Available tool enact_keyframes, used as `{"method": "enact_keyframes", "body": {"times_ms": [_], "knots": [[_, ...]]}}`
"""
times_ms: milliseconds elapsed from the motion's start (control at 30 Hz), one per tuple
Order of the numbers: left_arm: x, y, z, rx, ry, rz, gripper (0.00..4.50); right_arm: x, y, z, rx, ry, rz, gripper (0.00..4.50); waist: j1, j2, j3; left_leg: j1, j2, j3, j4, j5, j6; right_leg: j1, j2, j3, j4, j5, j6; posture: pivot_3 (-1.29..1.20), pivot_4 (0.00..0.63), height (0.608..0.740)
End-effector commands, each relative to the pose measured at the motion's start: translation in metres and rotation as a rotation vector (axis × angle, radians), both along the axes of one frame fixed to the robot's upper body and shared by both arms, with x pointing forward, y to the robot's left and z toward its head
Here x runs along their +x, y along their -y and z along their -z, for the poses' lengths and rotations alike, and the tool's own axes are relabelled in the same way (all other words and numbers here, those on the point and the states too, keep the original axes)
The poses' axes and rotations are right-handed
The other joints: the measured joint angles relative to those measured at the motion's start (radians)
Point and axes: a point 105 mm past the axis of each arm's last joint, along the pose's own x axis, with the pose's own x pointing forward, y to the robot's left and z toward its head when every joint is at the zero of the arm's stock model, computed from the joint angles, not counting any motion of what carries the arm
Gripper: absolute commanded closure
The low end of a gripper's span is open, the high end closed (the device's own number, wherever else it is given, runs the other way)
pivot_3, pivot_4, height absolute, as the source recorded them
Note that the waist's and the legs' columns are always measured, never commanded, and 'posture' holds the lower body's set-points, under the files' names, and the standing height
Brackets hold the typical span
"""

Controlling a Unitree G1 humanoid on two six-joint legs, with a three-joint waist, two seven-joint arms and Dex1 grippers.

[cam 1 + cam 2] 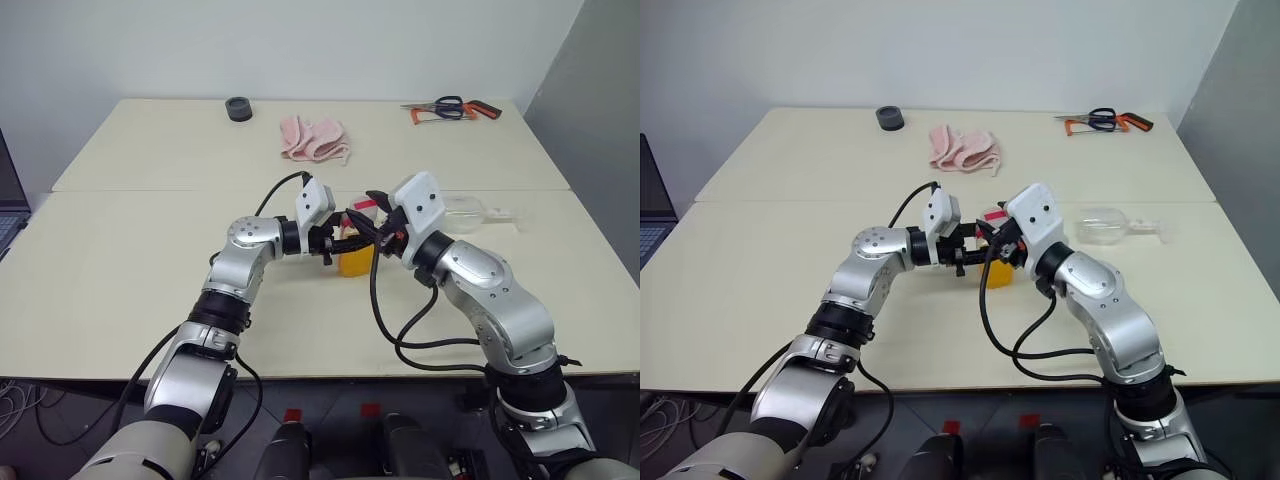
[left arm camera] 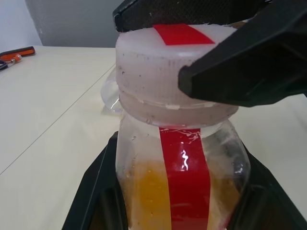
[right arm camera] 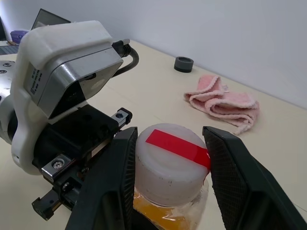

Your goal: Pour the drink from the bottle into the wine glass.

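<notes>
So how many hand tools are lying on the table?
2: black-handled scissors and an orange-handled small saw, side by side at the cream table's far right corner. None seems hidden.

Bottle sitting mid-table between both grippers, other things lying toward the top of the frame

The bottle (image 1: 356, 255) is standing at the centre of the head view on the table (image 1: 120, 290), with the drink (image 2: 148, 196) sitting in its lower part; the left gripper (image 1: 333, 243) is closed on its body from the frame's left, and the right gripper (image 3: 168, 158) is straddling its cap (image 3: 170, 163) from the right. The wine glass (image 1: 468, 210) is lying on its side just right of them. The cloth (image 1: 314, 138) is lying above centre, the roll (image 1: 238, 109) at its upper left, the scissors (image 1: 452, 108) at the upper right
</notes>
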Motion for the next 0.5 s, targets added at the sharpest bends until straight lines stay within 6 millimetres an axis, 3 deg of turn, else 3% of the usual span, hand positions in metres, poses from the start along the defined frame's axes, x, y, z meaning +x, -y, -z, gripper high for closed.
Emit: {"method": "enact_keyframes", "body": {"times_ms": [33, 200, 367, 500], "knots": [[0.0, -0.001, -0.013, -0.001, 0.048, 0.015, 2.61, -0.007, -0.006, -0.013, -0.012, 0.061, -0.145, 2.68, 0.0, 0.0, 0.0, 0.0, 0.0, 0.0, 0.0, 0.0, 0.0, 0.0, 0.0, 0.0, 0.0, 0.0, 0.0, 0.0, 0.15, 0.74], [0.0, 0.0, -0.014, 0.008, 0.049, 0.034, 2.63, -0.001, -0.014, -0.015, -0.081, 0.011, -0.395, 2.68, -0.003, 0.0, 0.0, 0.001, 0.0, 0.0, 0.0, 0.0, 0.0, 0.0, 0.0, 0.0, 0.0, 0.0, 0.0, 0.0, 0.15, 0.74], [0.0, 0.002, -0.015, 0.009, 0.056, 0.039, 2.63, 0.012, -0.012, -0.017, -0.089, -0.05, -0.455, 2.68, -0.004, 0.0, 0.0, 0.001, 0.001, 0.0, 0.0, 0.0, 0.0, 0.0, 0.001, 0.0, 0.0, 0.0, 0.0, 0.0, 0.15, 0.74], [0.0, 0.0, -0.015, 0.009, 0.059, 0.033, 2.63, 0.015, -0.003, -0.031, 0.004, 0.009, -0.364, 1.39, -0.003, 0.0, 0.0, 0.001, 0.001, 0.0, 0.0, 0.0, 0.0, 0.0, 0.001, 0.0, 0.0, 0.0, 0.0, 0.0, 0.15, 0.74]]}}
